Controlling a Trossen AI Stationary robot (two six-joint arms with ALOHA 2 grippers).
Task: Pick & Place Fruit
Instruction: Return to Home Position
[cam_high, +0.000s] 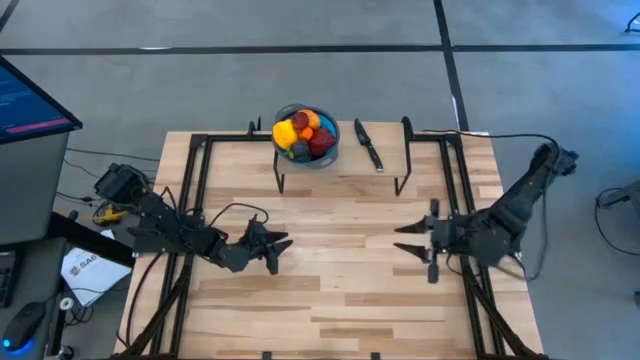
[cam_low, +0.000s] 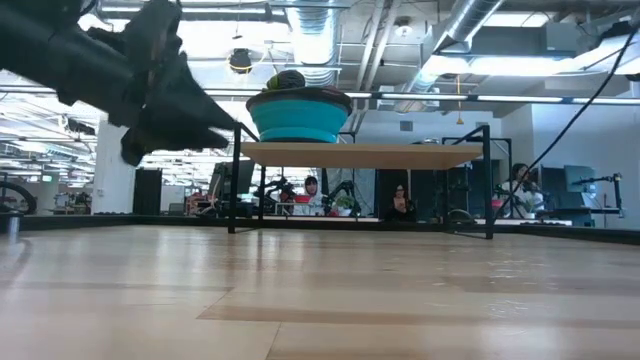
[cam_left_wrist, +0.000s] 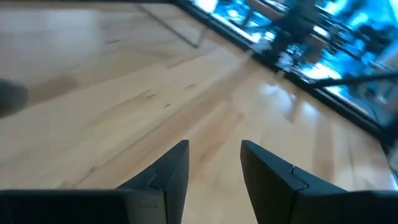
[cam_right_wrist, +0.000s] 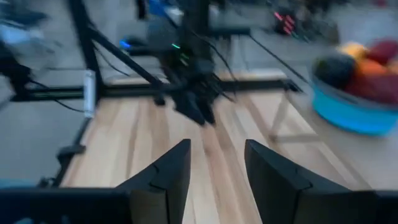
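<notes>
Hovering over the pale wooden plank table, the left gripper has its two dark fingers parted by a moderate gap. Nothing is between them and they touch nothing. The right gripper faces it across the middle of the table. Its fingers are spread about as wide and are also empty.

The small toy fruits, yellow, orange, red and dark, are heaped in a round blue plastic strainer bowl. The bowl stands on a raised wooden shelf with a black metal frame at the table's far edge. A slim black-handled kitchen knife lies flat on the same shelf, just beside the bowl on the right arm's side and not touching it.

In the low view the bowl sits on the shelf board with fruit showing above its rim. Behind it is an open workroom with ceiling ducts and bright lights, where seated people are at desks.

Both arms reach inward from the table's side edges, bent low with forearms roughly level and grippers pointing toward each other, well apart. The left arm crosses the upper corner of the low view.
</notes>
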